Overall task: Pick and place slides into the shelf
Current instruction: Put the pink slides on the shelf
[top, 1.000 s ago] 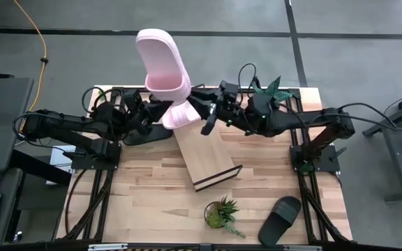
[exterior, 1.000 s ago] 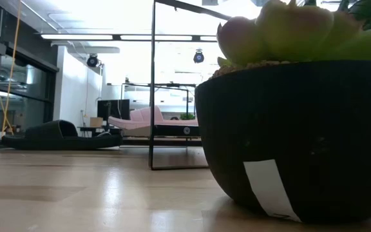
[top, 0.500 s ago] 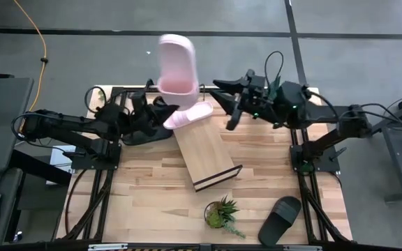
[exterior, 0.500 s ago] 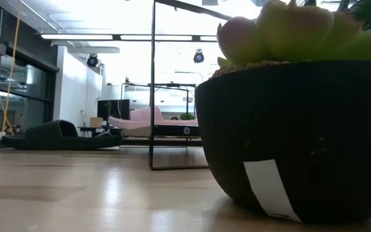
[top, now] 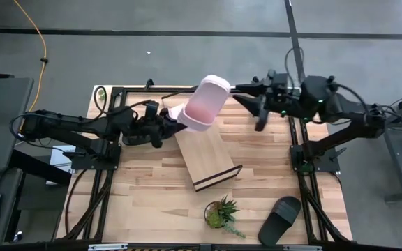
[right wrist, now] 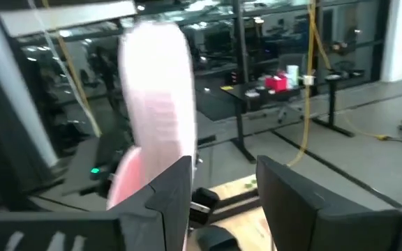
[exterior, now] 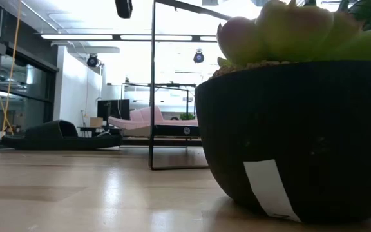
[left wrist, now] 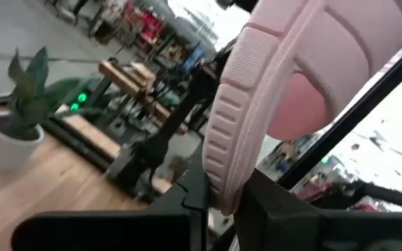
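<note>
My left gripper (top: 167, 120) is shut on a pale pink slide (top: 204, 104), which stands up from it and leans over the shelf's far end. The shelf (top: 206, 157), a slanted light-wood board, lies mid-table. A second pink slide (exterior: 148, 118) lies on the shelf, mostly hidden in the high view by the held one. My right gripper (top: 259, 108) is open and empty, right of the shelf's far end. One black slide (top: 279, 219) lies at the near right. Another black slide (exterior: 60, 135) lies beside the left arm. My left gripper pinches the pink slide's lower end at the sole's ribbed edge (left wrist: 220, 187) between its two fingers. The fingers come about level from the table's left. The slide is lifted clear and rises from the fingers, tilted toward the table's right.
A small potted green plant (top: 222, 213) stands near the front edge and fills the low view's right (exterior: 295, 135). Another potted plant (left wrist: 16, 122) stands at the far side. The shelf's black wire frame (exterior: 153, 84) rises above the board.
My left gripper has moved toward the table's right and tipped the pink slide from leaning toward the far edge to leaning right, over the shelf's far end. My right gripper has drawn back from the shelf toward the table's right edge.
</note>
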Tool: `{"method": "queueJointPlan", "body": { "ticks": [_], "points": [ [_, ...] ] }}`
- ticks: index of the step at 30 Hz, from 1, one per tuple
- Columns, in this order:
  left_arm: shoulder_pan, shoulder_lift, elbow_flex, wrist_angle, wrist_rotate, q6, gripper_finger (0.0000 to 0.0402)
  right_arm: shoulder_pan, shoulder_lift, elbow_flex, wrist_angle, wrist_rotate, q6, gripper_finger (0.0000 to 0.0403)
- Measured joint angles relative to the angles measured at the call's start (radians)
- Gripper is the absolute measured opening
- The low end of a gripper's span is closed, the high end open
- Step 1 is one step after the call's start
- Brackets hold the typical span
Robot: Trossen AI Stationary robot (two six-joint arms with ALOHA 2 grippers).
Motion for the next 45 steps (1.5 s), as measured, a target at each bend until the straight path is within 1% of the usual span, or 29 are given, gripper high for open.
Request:
{"method": "queueJointPlan", "body": {
  "ticks": [6,12,16,18,22,29,33,41,45],
  "points": [
    [0.0,-0.033,0.0,-0.138,0.008,0.0,0.0026,0.0,-0.069,0.0,-0.052,-0.023,0.032,0.0152],
    [0.0,-0.049,0.0,-0.25,0.038,0.002,0.0027,0.0,-0.081,0.0,-0.169,-0.083,0.123,0.0159],
    [0.0,-0.049,0.0,-0.319,0.075,0.002,0.0025,0.0,-0.049,0.0,-0.214,-0.124,0.153,0.0182],
    [0.0,-0.048,0.0,-0.344,0.078,0.003,0.0025,0.0,-0.029,-0.001,-0.215,-0.153,0.159,0.0198],
    [0.0,-0.048,0.0,-0.36,0.078,0.002,0.0026,0.0,0.007,-0.001,-0.214,-0.171,0.182,0.0224],
    [0.0,-0.048,0.0,-0.362,0.079,0.002,0.0025,0.0,0.048,-0.001,-0.215,-0.19,0.2,0.023],
    [0.0,-0.048,0.0,-0.371,0.079,0.002,0.0027,0.0,0.057,-0.001,-0.216,-0.158,0.193,0.021],
    [0.0,-0.048,0.0,-0.399,0.086,0.002,0.0026,0.0,0.057,-0.001,-0.217,-0.147,0.19,0.0114],
    [0.0,-0.048,0.0,-0.401,0.09,0.003,0.0028,0.0,0.056,-0.001,-0.245,-0.14,0.206,0.0081]
  ]
}}
